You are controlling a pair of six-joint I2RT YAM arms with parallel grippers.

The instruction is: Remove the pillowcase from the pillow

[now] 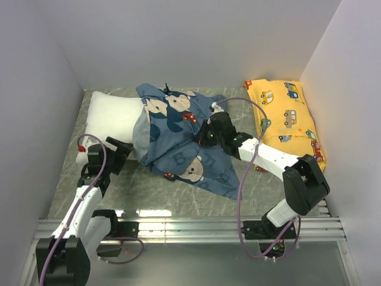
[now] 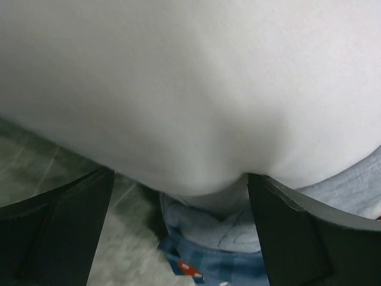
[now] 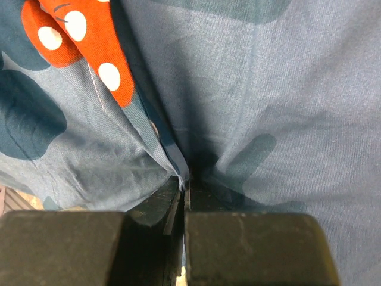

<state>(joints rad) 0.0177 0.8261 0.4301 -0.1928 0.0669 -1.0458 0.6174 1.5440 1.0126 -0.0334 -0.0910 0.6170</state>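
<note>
Pillowcase [image 1: 178,143], dusty blue with mouse faces, lies rumpled mid-table. Its near corner is spread on the table [image 1: 155,193] and its far part is bunched over the right end of the white pillow [image 1: 113,116]. At near left, the left gripper [image 1: 122,154] faces the pillow's near edge with jaws wide apart, gripping nothing, arm stretched forward. The right gripper [image 1: 205,132] is clamped on a fold of the case, arm angled in from the right. A yellow car-print pillow [image 1: 286,122] lies far right.

The pillow [image 1: 110,116] is seen bare at its left end, its right part covered by the bunched pillowcase [image 1: 172,156]. The right gripper [image 1: 206,134] is set into the pillowcase's middle. The left gripper [image 1: 125,153] is held just beside the pillow's near edge, jaws apart.
</note>
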